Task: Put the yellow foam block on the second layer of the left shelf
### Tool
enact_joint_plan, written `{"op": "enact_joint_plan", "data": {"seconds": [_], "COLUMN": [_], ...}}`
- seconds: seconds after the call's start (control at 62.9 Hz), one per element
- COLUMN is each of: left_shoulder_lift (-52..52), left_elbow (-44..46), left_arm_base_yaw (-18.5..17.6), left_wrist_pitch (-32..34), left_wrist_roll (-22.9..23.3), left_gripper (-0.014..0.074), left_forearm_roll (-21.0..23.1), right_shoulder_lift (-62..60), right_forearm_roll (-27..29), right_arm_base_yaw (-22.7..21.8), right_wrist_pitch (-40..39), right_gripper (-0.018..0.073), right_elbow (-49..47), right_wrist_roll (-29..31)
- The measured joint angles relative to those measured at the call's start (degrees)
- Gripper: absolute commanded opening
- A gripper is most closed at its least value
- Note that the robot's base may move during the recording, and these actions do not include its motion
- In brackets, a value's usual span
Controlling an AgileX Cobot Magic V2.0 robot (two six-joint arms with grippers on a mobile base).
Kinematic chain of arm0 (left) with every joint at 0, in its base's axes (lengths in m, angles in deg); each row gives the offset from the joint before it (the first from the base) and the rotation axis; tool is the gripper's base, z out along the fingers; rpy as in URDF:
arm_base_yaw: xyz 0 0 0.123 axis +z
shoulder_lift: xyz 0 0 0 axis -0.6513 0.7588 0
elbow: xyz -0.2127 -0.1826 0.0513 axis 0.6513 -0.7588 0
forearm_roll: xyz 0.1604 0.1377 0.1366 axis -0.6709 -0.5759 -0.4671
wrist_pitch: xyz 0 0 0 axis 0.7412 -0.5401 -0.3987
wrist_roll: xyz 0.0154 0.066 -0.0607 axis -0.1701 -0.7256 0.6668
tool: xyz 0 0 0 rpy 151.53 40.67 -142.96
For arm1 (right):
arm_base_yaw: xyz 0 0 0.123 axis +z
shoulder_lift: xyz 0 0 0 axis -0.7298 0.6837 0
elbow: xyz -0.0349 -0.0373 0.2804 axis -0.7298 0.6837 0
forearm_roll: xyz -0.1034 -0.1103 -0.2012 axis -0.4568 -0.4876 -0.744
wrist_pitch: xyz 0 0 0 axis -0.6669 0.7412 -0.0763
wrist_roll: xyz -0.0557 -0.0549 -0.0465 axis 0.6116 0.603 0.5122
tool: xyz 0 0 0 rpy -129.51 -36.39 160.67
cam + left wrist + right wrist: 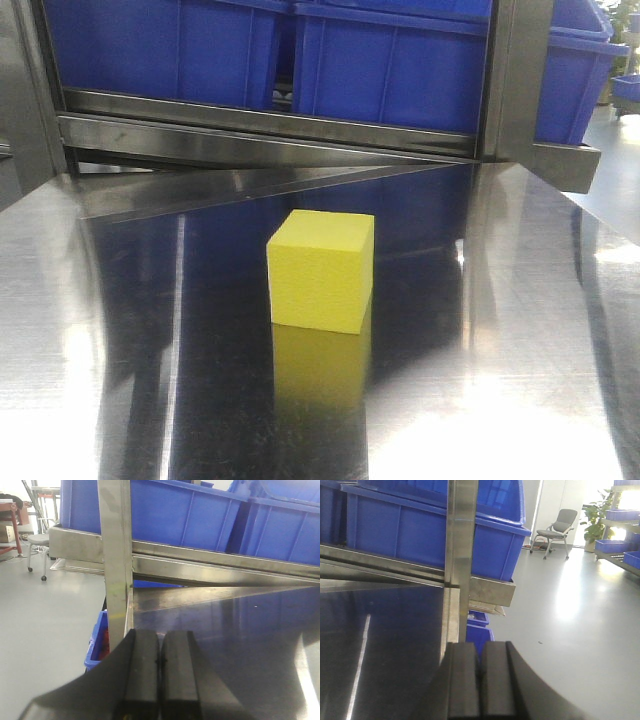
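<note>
Shiny stainless steel desk (120,380) fills most of the front view, with a row of big blue plastic bins (390,70) sitting on the rack level right behind it. Your bright yellow cube-shaped foam block (320,270) sits flat near the middle of that desk, on its own and well apart from the bins. It's turned a bit, so you see the top and two side faces.

Handling-wise, I'd guess it's super light and a little squishy, being foam. The grainy matte skin should give the pads decent friction, so slipping out isn't my big worry. Squeezing too hard is: it'll probably dent or bulge. And since it's so light, it may skid on that slick steel if one finger touches before the other. I'd take it across two opposite side faces, around mid-height, with the fingers square to the faces rather than on the corners.

Your left tool (160,640) has both black fingers pressed together with nothing between them, close to the left steel upright (116,555). Your right tool (480,647) is the same deal, fingers together and empty, next to the right steel upright (462,540). Neither wrist view shows the block. Whichever arm you pick, you'll need to spread the fingers before coming in.
</note>
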Motion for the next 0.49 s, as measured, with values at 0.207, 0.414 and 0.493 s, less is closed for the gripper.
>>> {"op": "enact_joint_plan", "data": {"seconds": [0.207, 0.414, 0.493], "left_shoulder_lift": [0.0, 0.0, 0.0], "left_elbow": [0.0, 0.0, 0.0], "left_arm_base_yaw": [0.0, 0.0, 0.0], "left_wrist_pitch": [0.0, 0.0, 0.0], "left_wrist_roll": [0.0, 0.0, 0.0], "left_gripper": [0.0136, 0.0136, 0.0136], "left_forearm_roll": [0.0, 0.0, 0.0], "right_shoulder_lift": [0.0, 0.0, 0.0], "right_forearm_roll": [0.0, 0.0, 0.0], "right_arm_base_yaw": [0.0, 0.0, 0.0], "right_wrist_pitch": [0.0, 0.0, 0.0], "right_gripper": [0.0056, 0.0056, 0.0056], "right_elbow": [0.0, 0.0, 0.0], "right_wrist_roll": [0.0, 0.0, 0.0]}}
